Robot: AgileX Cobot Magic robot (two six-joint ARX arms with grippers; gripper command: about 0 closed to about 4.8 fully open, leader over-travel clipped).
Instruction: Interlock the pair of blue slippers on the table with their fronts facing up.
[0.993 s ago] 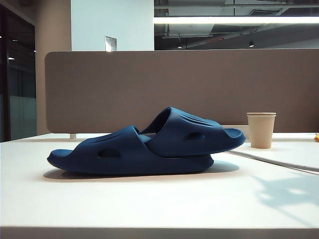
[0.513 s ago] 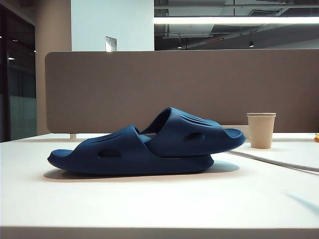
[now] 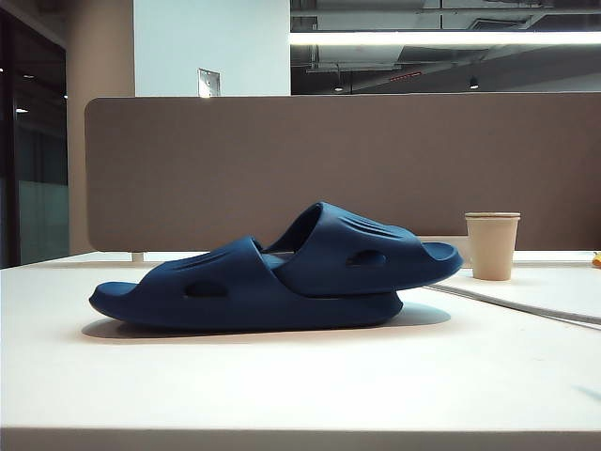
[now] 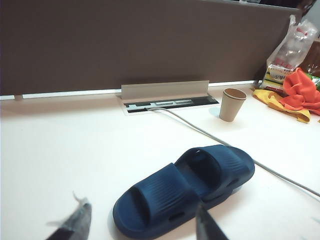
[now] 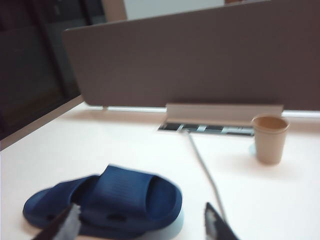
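Observation:
The pair of blue slippers lies interlocked on the table (image 3: 282,385). One slipper (image 3: 207,291) sits flat, and the other slipper (image 3: 366,249) is tucked into it and overlaps it, strap side up. In the left wrist view the pair (image 4: 165,200) lies beyond my left gripper (image 4: 142,227), which is open and holds nothing. In the right wrist view the pair (image 5: 130,192) lies beyond my right gripper (image 5: 142,225), also open with nothing between its fingers. Neither gripper shows in the exterior view.
A paper cup (image 3: 491,244) stands right of the slippers, with a grey cable (image 3: 526,305) running past it. A brown-grey divider panel (image 3: 329,160) closes off the back. An orange cloth (image 4: 300,92) and a plastic bag (image 4: 290,50) lie far right.
A shadow on the table's front right has shrunk and nearly vanished from the exterior view. The slippers have not moved.

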